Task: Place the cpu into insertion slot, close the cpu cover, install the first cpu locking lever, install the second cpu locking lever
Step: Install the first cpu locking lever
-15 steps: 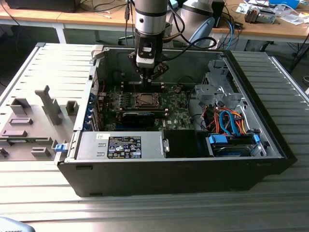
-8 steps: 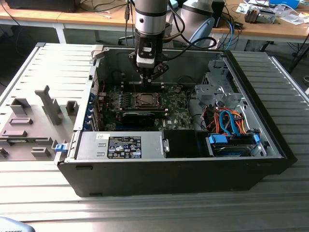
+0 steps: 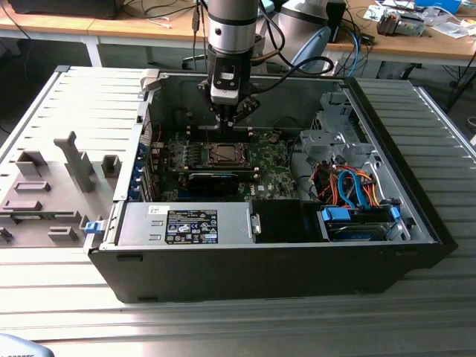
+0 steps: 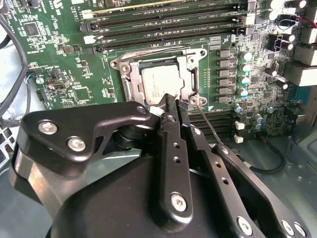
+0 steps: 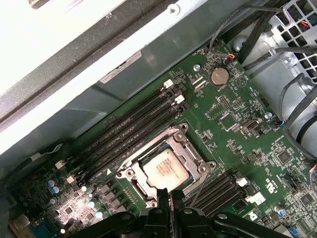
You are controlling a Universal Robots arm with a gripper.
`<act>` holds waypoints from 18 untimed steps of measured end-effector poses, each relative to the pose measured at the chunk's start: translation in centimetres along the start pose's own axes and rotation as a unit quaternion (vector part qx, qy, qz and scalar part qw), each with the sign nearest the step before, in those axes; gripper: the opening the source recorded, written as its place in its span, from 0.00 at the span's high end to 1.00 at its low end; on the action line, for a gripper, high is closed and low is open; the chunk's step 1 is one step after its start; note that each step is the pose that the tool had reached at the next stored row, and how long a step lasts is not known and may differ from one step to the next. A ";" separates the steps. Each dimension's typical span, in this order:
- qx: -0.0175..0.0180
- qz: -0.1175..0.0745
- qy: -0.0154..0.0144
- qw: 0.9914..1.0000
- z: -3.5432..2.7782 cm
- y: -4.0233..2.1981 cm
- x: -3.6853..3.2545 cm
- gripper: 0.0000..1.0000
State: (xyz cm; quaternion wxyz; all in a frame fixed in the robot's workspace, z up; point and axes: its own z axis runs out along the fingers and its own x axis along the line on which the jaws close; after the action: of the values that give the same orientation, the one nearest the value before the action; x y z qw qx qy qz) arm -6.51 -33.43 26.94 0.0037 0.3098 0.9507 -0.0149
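The cpu [image 5: 166, 170] lies in the insertion slot [image 5: 130, 174].

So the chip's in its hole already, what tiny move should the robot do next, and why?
Probably press the thin lever down: the cpu lies under the closed cpu cover, and the shut gripper sits right beside that lever.

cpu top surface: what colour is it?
The cpu has a silvery-grey metal top with faint dark print. It shows best in the second wrist view.
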 end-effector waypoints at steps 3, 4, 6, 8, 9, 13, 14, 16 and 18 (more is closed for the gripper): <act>0.000 -0.001 0.000 1.000 0.00 0.00 0.00 0.84; 0.000 -0.001 0.000 1.000 0.00 0.00 0.00 0.84; 0.000 -0.002 0.000 1.000 0.00 0.00 0.00 0.84; 0.000 -0.003 0.000 1.000 0.00 0.00 0.00 0.84; 0.000 -0.004 0.000 1.000 0.00 0.00 0.00 0.84; 0.000 -0.005 0.000 1.000 0.00 0.00 0.00 0.84; 0.000 -0.006 0.000 1.000 0.00 0.00 0.00 0.84; 0.000 -0.006 0.000 1.000 0.00 0.00 0.00 0.84; 0.000 -0.007 0.000 1.000 0.00 0.00 0.00 0.84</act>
State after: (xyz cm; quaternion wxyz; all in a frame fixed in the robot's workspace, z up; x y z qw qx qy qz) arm -6.51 -33.43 26.94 0.0038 0.3032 0.9528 -0.0149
